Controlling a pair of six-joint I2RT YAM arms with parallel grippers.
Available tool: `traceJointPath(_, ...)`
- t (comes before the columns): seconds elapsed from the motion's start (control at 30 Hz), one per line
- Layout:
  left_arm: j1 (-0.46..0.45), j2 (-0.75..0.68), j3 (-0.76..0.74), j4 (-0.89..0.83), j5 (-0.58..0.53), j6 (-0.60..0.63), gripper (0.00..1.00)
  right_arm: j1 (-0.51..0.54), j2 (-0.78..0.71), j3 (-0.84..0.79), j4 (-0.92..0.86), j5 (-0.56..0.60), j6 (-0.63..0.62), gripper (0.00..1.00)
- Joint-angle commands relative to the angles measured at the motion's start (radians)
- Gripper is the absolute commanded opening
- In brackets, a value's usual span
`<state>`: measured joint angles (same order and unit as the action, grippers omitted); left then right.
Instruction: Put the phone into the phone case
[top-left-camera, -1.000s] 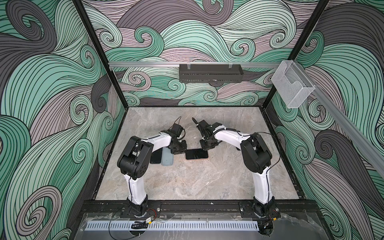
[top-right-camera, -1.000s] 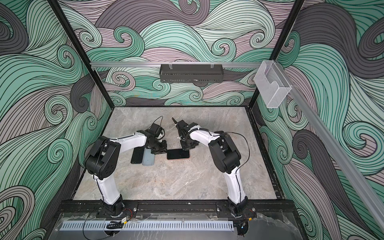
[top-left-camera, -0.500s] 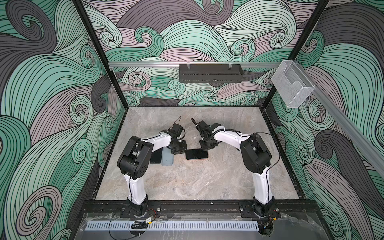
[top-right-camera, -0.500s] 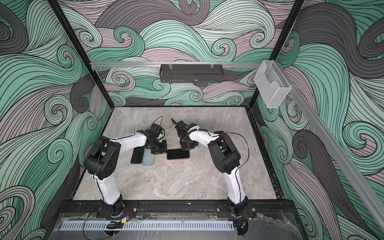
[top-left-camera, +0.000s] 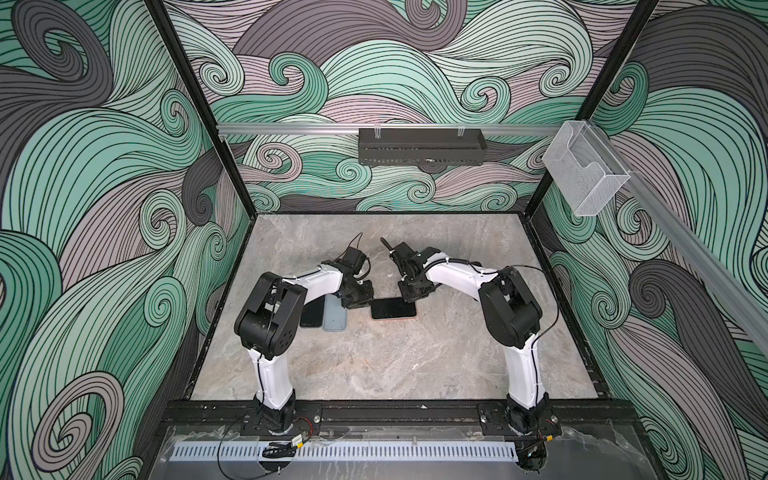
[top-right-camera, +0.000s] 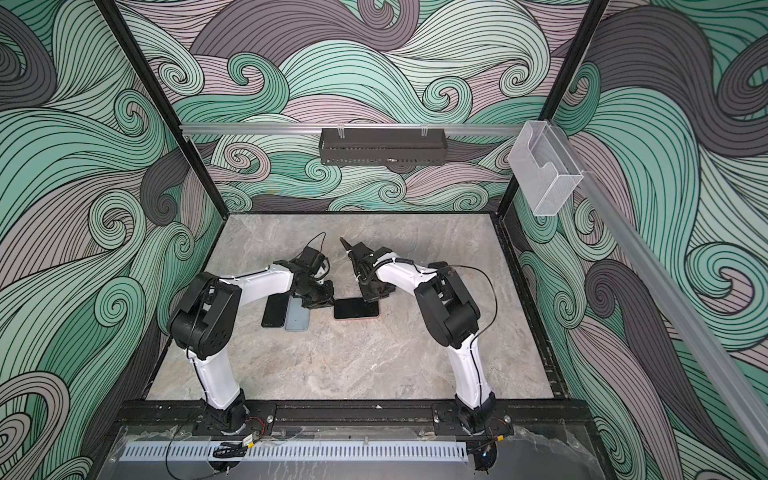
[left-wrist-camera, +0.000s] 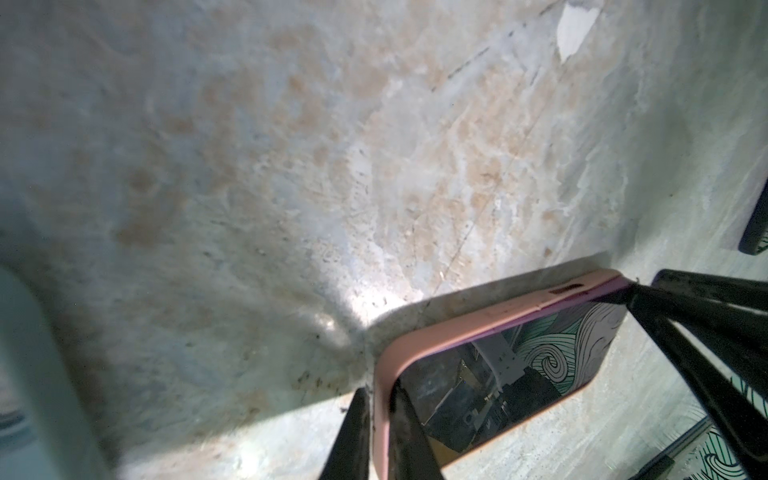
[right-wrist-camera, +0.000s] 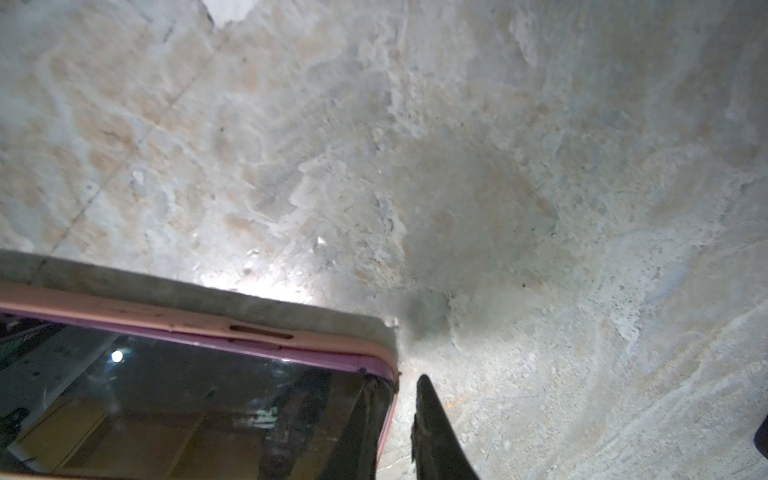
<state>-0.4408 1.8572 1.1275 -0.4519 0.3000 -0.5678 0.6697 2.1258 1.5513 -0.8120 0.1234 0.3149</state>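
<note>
In the middle of the table, in both top views, lies the phone (top-left-camera: 392, 308) (top-right-camera: 356, 308), black screen up, inside the pink phone case (left-wrist-camera: 478, 320) (right-wrist-camera: 166, 313). A purple strip of the phone's body (right-wrist-camera: 316, 363) shows above the pink rim along one long side. My left gripper (top-left-camera: 365, 305) (left-wrist-camera: 379, 390) is shut on the case's left short edge, one finger outside and one on the screen. My right gripper (top-left-camera: 409, 296) (right-wrist-camera: 397, 380) straddles the far right corner with jaws narrow. Its inner finger lies on the screen; a sliver of table shows beside the outer one.
Left of the cased phone, partly under my left arm, lie a dark phone (top-left-camera: 312, 311) (top-right-camera: 274, 311) and a grey-blue case (top-left-camera: 335, 318) (top-right-camera: 297, 318) side by side. A black rack (top-left-camera: 422, 145) and a clear box (top-left-camera: 586, 170) hang on the walls.
My right wrist has shifted slightly to the left. The phone, the case and my left gripper have not moved.
</note>
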Motion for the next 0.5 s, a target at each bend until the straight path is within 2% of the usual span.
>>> traceJointPath(0.0, 0.004, 0.015, 0.001, -0.049, -0.015, 0.018, 0.15, 0.0, 0.314, -0.168, 0.02, -0.036, 0.019, 0.19)
traceJointPath(0.47, 0.004, 0.025, -0.01, -0.031, -0.019, 0.009, 0.14, 0.001, 0.381, -0.175, 0.069, -0.066, 0.027, 0.2)
